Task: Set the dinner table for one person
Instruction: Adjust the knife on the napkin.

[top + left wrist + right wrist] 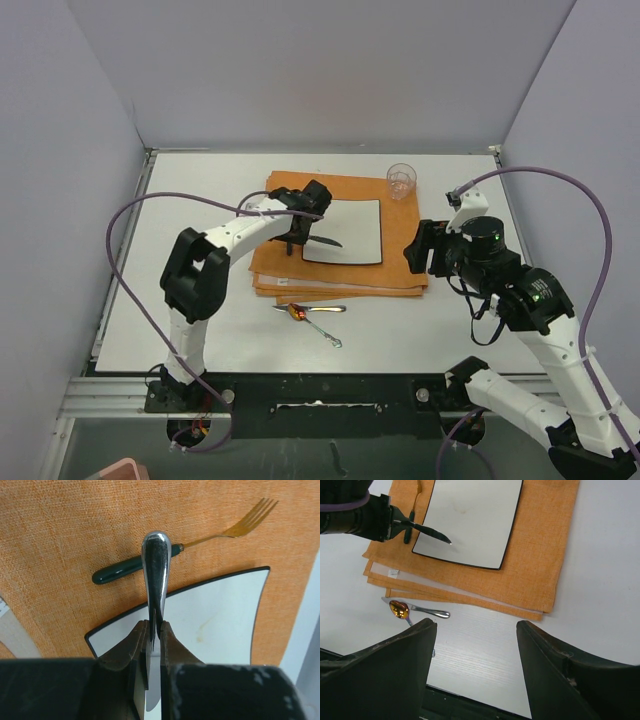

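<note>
Two arms reach out from the near edge of the table [200, 330], a wide pale top that carries everything else. An orange cloth [400, 215] lies folded toward the middle of the far edge, and a square white plate [355, 235] with a dark rim sits on it. A clear glass [401, 180] stands on the cloth's far right corner. The left gripper [297, 232] hangs over the plate's left edge, its fingers [175, 647] clamped tight on the shiny handle of a knife [325, 241] whose blade sticks out over the plate. Beneath it, on the cloth just left of the plate, lies a fork [120, 570] with a dark green handle. On the bare table just off the cloth's near edge lies a spoon [297, 312] with a copper-coloured bowl; a second slim piece of cutlery touches or crosses it, I cannot tell which. The right gripper [415, 250] hovers beside the cloth's right edge, its fingers [395, 665] well apart with nothing between them.
</note>
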